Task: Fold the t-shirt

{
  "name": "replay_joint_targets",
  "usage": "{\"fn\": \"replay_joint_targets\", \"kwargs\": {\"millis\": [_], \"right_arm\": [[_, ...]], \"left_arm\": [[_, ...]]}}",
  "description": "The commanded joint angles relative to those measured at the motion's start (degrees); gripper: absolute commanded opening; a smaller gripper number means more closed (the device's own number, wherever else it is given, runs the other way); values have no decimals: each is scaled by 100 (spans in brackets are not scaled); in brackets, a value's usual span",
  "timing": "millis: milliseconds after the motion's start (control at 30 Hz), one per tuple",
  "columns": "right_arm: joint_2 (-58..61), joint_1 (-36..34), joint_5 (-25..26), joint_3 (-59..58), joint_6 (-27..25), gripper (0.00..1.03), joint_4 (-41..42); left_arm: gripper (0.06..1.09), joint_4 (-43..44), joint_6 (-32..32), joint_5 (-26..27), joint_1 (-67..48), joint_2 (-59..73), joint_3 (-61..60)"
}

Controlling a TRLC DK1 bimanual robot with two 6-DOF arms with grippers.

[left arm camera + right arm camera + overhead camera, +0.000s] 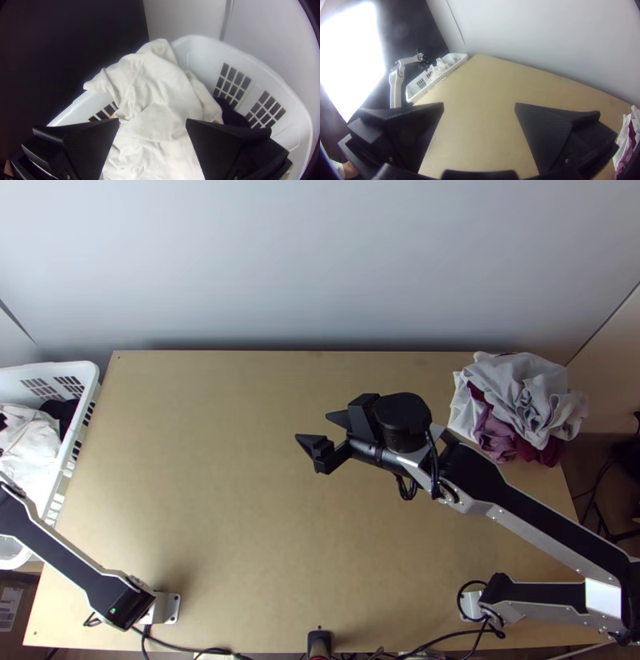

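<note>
prob. white t-shirt (160, 96): bunched in basket (200, 50), bit over rim | l. gripper (152, 121): wide, empty, above it | r. gripper (313, 426): same, short of bench's (224, 524) far edge | pinch deep, lift slow, 1 only

Left gripper (153, 119) spread wide, seemingly angled down, right gripper (313, 426) likewise spread
</note>
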Motion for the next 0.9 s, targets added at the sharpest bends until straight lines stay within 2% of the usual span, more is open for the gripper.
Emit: {"fn": "replay_joint_targets", "kwargs": {"millis": [0, 333, 367, 400, 533, 700, 867], "right_arm": [[115, 11, 5, -25, 9, 99, -6], [476, 64, 5, 247, -9, 99, -24], [502, 81, 14, 238, -26, 99, -24], [520, 81, 14, 247, -17, 99, -24], [573, 81, 14, 256, -17, 99, -41], [616, 81, 14, 212, -53, 99, -76], [652, 37, 32, 238, -61, 99, -68]], "left_arm": [[103, 261, 367, -493, 48, 639, 139], [103, 445, 376, -475, 31, 1315, 166], [98, 454, 376, -475, 22, 1386, 210], [85, 472, 376, -467, 13, 1412, 218], [9, 771, 341, -440, 4, 1482, 210], [10, 472, 262, -370, 4, 1289, 210], [10, -504, 121, -361, -92, 392, 25]]}}
